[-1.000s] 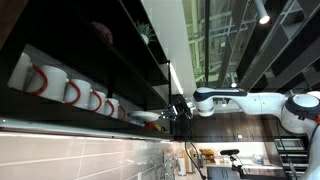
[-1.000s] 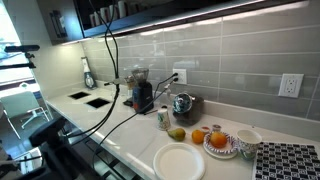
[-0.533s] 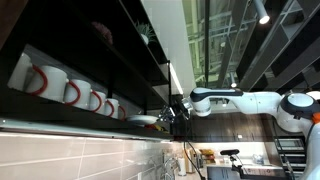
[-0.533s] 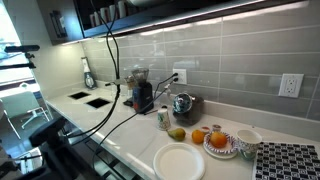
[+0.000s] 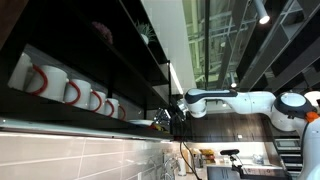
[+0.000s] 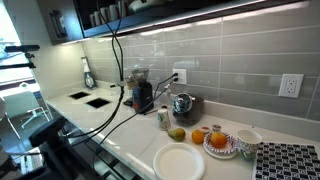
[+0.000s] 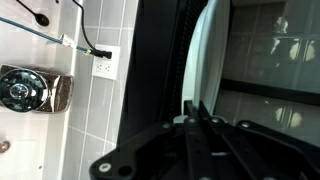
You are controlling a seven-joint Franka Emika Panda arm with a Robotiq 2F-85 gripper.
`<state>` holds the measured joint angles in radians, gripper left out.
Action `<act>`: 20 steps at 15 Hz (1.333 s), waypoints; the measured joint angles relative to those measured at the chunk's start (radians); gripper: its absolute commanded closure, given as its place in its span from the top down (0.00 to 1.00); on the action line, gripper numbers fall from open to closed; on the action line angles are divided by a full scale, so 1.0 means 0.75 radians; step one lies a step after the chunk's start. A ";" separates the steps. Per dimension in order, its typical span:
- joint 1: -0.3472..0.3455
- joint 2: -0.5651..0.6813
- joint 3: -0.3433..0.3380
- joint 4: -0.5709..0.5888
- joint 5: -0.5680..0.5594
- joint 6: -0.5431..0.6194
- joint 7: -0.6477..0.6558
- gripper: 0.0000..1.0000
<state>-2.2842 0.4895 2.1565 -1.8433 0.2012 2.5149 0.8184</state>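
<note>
Gripper (image 5: 172, 113): at shelf (image 5: 60, 115) edge, right by plate (image 7: 208, 50).
Jaws: nearly shut.
Mugs (image 5: 70, 91): row further along shelf.

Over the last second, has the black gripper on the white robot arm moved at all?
Yes. In an exterior view the black gripper has slid leftward in the picture, closer to the fixed row of white red-handled mugs.

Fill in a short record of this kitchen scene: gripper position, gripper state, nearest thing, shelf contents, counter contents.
Gripper position: gripper up at the dark high shelf
Gripper state: nearly shut
Nearest thing: white plate, at the fingertips, contact unclear
Shelf contents: row of white mugs with red handles
Counter contents: oranges
</note>
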 measured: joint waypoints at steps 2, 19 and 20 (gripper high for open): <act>0.038 -0.017 -0.029 0.026 -0.002 0.000 -0.006 0.01; 0.371 -0.121 -0.337 0.203 -0.001 0.022 -0.087 0.48; 0.371 -0.121 -0.334 0.205 -0.002 0.033 -0.091 0.56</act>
<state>-2.0057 0.3989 1.9062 -1.6896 0.1999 2.5399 0.7500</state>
